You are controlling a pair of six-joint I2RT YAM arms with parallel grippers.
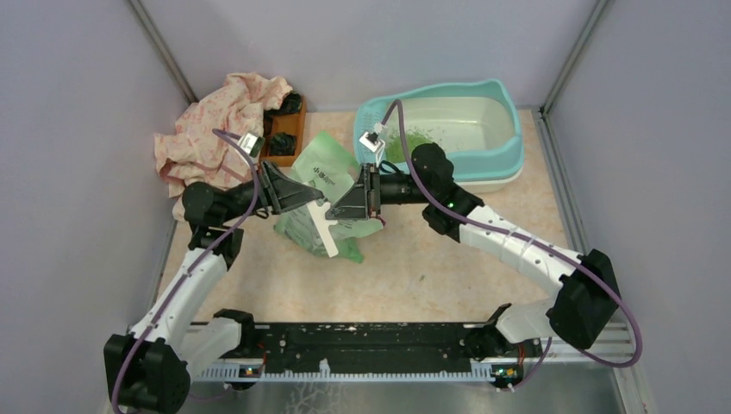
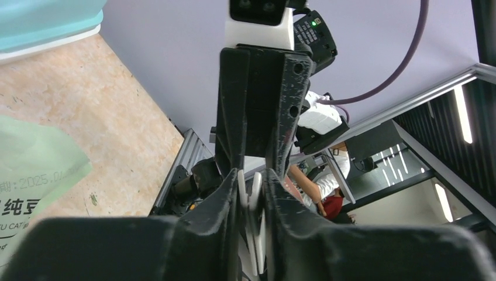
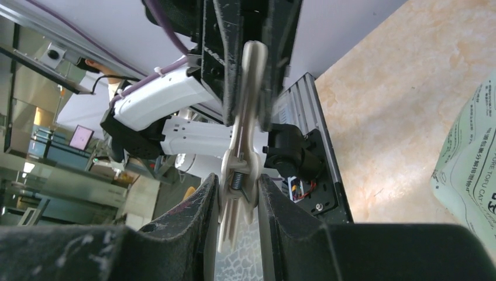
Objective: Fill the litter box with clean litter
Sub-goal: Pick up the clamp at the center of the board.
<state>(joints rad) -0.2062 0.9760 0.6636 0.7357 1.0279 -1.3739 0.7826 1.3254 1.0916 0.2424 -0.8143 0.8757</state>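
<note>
Litter box [image 1: 510,129] sits back right on the counter [image 1: 448,259], holding little clean litter [image 1: 412,142]. Right claw [image 3: 238,193] pinches the white clip [image 3: 248,88]; the left claw [image 2: 251,187] brackets it, grip unclear. If both tug, it may spring away.

The white-and-black left arm [image 1: 185,289] is reaching forward and bending inward at the elbow, with its black wrist lying nearly level and pointing right. The matching right arm [image 1: 517,246] is stretching forward and leftward, its wrist pointing left. The black two-finger left gripper [image 1: 317,200] and right gripper [image 1: 339,207] are meeting tip to tip. The right fingers [image 3: 199,211] are pinching the spring end of a long white plastic clip [image 3: 248,117]. The left fingers [image 2: 225,199] are flanking its other end closely; whether they are pressing it is unclear.
</note>
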